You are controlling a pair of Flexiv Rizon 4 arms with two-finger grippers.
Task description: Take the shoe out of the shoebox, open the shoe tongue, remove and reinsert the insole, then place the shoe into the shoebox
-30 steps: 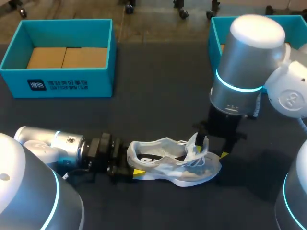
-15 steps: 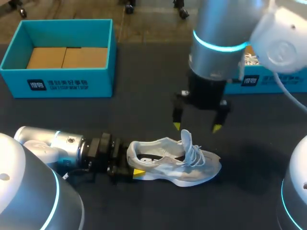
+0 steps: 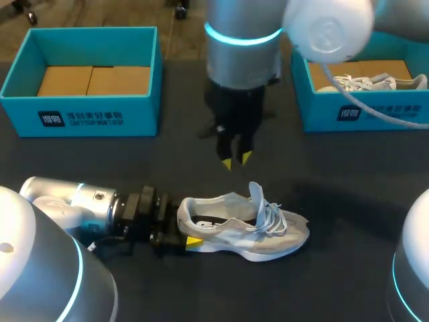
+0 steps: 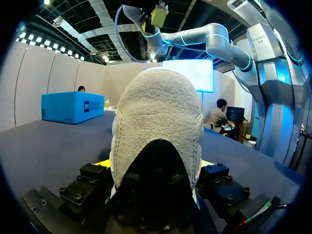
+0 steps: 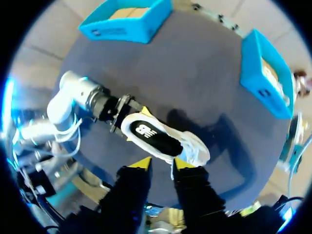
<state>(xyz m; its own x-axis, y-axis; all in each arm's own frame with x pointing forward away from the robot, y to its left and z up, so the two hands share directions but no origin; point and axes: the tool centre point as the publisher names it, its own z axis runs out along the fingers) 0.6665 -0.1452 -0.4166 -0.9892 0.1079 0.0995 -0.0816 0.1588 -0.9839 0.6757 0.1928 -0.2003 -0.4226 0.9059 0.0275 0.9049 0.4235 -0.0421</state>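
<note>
Nearest, the left gripper [image 4: 155, 168] lies low on the dark table [image 3: 301, 295], clamped on the heel of the shoe [image 3: 248, 231]. In the left wrist view a yellow tip shows on either side of the heel. The shoe lies outside both boxes near the table's front edge, toe toward the right arm's side. It is a pale grey-white mesh trainer with a white sole and a dark inside. Its laces [image 3: 271, 218] are loose, and its tongue [image 3: 256, 194] stands pulled up. Beyond it the right gripper [image 3: 236, 160] hangs above the table with its fingers drawn together on nothing, only a sliver of gap between them. A second ago it was down at the tongue, and half a second ago it hung over the shoe with its fingers spread wide. It has since risen and swung across toward the left, while the shoe and the left gripper have not shifted. Farthest back are two open teal boxes. The left-hand box [image 3: 141, 114] holds what looks like plain brown cardboard [image 3: 94, 80]. The right-hand box [image 3: 322, 111] holds a second shoe [image 3: 379, 82], pale like the first.
</note>
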